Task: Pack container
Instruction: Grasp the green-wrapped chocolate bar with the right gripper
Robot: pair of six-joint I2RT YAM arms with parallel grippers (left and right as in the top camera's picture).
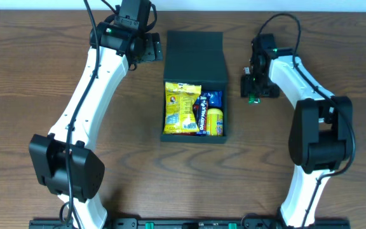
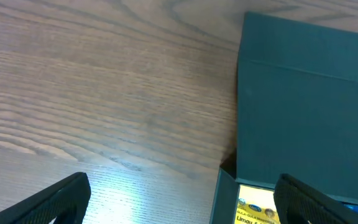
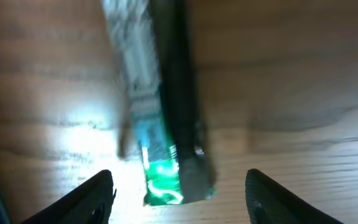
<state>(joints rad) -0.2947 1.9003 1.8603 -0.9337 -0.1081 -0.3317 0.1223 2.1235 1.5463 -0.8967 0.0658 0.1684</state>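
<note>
The matte dark container (image 1: 194, 63) sits mid-table (image 1: 37, 76) with bare wood grain all around it, and glossy snack packets (image 1: 182, 107) fill its near half. Just to its right, the right end effector (image 3: 176, 202) stands open astride a blurred green-tipped packet (image 3: 166, 180); the overhead view shows only the tip and the far end. Farther back, the left end effector (image 2: 185, 202) is wide open beside the flap's left edge.

A blurred, long green-and-silver packet (image 3: 163, 124) lies on the wooden table (image 3: 303, 93), green end nearest. The right gripper (image 3: 179, 198) straddles it, its dark fingertips (image 3: 95, 199) parted and clear of both sides.
</note>
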